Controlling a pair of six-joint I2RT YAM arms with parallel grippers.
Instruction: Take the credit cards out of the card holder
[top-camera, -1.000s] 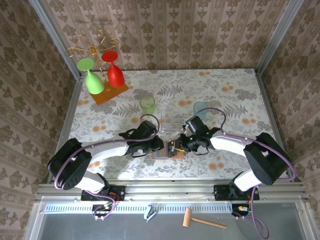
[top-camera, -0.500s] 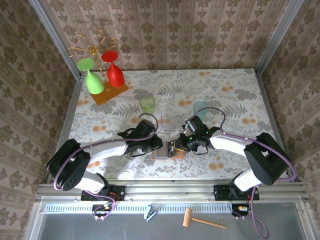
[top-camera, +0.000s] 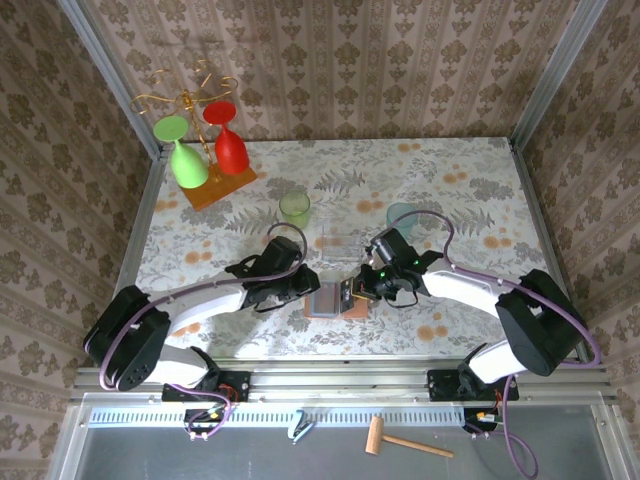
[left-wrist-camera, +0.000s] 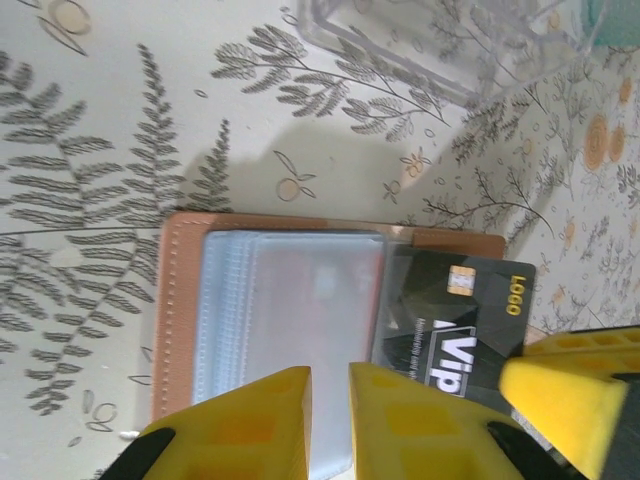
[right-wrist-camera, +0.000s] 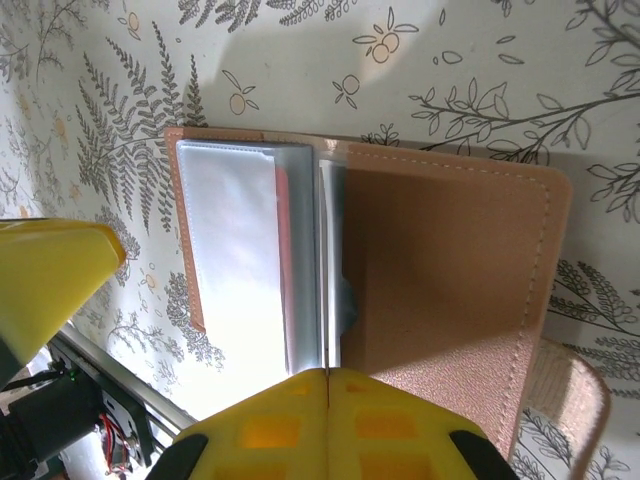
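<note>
The card holder (top-camera: 328, 302) lies open on the flowered table (top-camera: 470, 190), near its front edge, between the 2 grippers. In the left wrist view its salmon-pink cover (left-wrist-camera: 180, 300) frames a stack of clear grey-blue pockets (left-wrist-camera: 290, 300). 1 dark card (left-wrist-camera: 455, 315), with gold lettering and a chip, sticks partway out of the pockets at the holder's right side, and its far end reaches a yellow finger at the frame's edge. In the right wrist view a thin red strip of a 2nd card (right-wrist-camera: 283, 250) shows between the sleeves, and 1 pink flap (right-wrist-camera: 440, 280) covers the other half.

The left gripper (top-camera: 308, 289) is moving at the holder's left side. Its 2 yellow fingers (left-wrist-camera: 270, 420) stand close together with a slim gap over the pocket edge, but I cannot tell whether they pinch a sleeve. The right gripper (top-camera: 351, 292) is at the holder's right side. Its fingers (right-wrist-camera: 390, 430) are pressed fully together, and the seam meets the sleeve edges. Whether anything thin is caught there is unclear.

A green cup (top-camera: 294, 208) and a teal cup (top-camera: 402, 215) stand farther back on the table.
</note>
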